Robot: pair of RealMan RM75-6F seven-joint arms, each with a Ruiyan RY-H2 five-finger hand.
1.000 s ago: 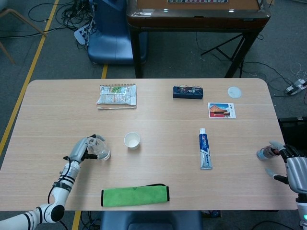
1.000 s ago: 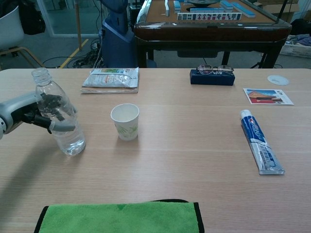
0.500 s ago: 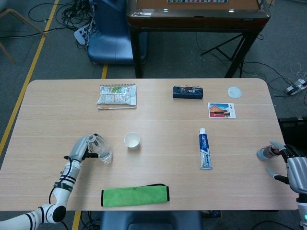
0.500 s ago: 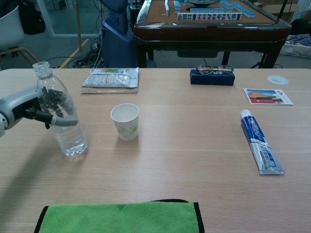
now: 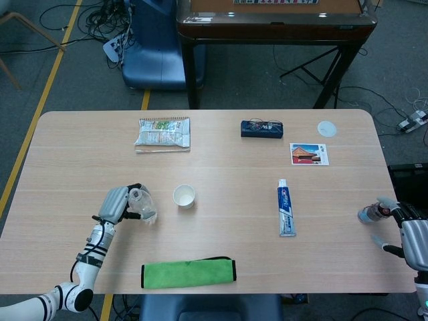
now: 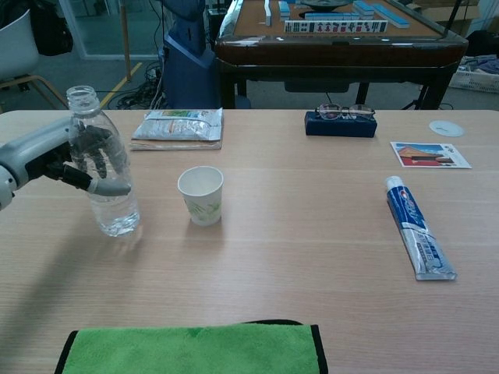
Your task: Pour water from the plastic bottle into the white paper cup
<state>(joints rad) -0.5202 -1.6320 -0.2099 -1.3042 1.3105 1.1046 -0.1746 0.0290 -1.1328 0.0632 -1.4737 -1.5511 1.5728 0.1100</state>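
My left hand [image 6: 66, 160] grips the plastic bottle [image 6: 101, 175]; fingers [image 6: 109, 188] wrapped round its middle, neck up, cap off. Paper cup [image 6: 201, 195] stands just past my fingertips, toward my right, mouth up. Right hand [image 5: 408, 234] far off, fingers spread, empty.

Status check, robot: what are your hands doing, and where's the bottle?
Left hand grips bottle, upright, uncapped. Right hand idle at table's right edge. Cup right of bottle, path open.
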